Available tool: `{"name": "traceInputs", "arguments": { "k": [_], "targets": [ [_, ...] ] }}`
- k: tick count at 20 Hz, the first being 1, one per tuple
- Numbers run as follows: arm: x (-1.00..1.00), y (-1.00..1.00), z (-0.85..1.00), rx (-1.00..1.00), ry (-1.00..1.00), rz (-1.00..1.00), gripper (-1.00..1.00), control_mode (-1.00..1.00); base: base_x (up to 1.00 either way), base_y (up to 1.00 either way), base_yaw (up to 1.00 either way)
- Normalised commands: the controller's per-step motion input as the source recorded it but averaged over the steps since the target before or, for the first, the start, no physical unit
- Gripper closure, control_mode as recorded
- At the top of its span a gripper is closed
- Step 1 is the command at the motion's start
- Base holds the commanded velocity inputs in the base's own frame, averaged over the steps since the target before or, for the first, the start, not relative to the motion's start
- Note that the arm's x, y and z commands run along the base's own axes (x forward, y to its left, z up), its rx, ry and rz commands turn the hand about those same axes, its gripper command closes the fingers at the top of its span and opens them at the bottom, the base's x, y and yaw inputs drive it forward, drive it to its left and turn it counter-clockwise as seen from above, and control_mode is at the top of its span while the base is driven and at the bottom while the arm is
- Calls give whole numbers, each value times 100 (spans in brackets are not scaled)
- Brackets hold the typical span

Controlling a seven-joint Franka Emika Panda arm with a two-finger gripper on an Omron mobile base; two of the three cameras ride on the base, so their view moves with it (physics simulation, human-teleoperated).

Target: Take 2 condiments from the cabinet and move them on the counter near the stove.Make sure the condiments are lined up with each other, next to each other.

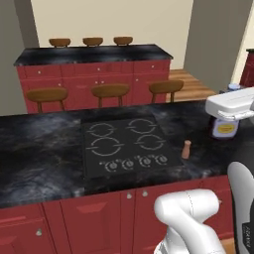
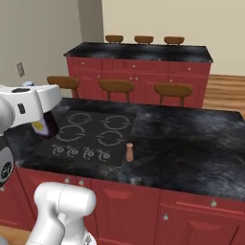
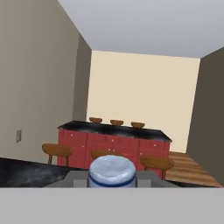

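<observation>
Black marbled counter (image 1: 44, 154) on red base cabinets carries the stove (image 1: 126, 146); the terracotta shaker (image 1: 186, 149) stands upright just beside the stove's 3 o'clock edge. Gripper (image 1: 225, 119) is closed on the purple bottle (image 1: 224, 128); its yellow label is unreadable. Beyond, wooden stools (image 1: 110, 92) front a black-topped bar (image 1: 94, 53) against beige walls.

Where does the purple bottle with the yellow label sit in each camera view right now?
Left base view: purple bottle at the right edge, under the white hand, right of the shaker.
Right base view: the bottle at the left edge, below the white hand, over the stove's left side.
Hand view: its pale cap at bottom centre.
Shared landmark: the three stools beyond the counter.
</observation>
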Motion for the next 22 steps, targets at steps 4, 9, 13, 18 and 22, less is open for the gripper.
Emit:
{"name": "traceInputs", "arguments": {
  "k": [4,9,13,18,22],
  "targets": [
    [0,0,0,0,0,0,100,100,33,49,-5],
    [0,0,0,0,0,0,100,100,74,9,0],
    [0,0,0,0,0,0,100,100,61,0,0],
    [0,0,0,0,0,0,100,100,13,4,0],
    [0,0,0,0,0,0,100,100,0,3,0]
  ]
}}
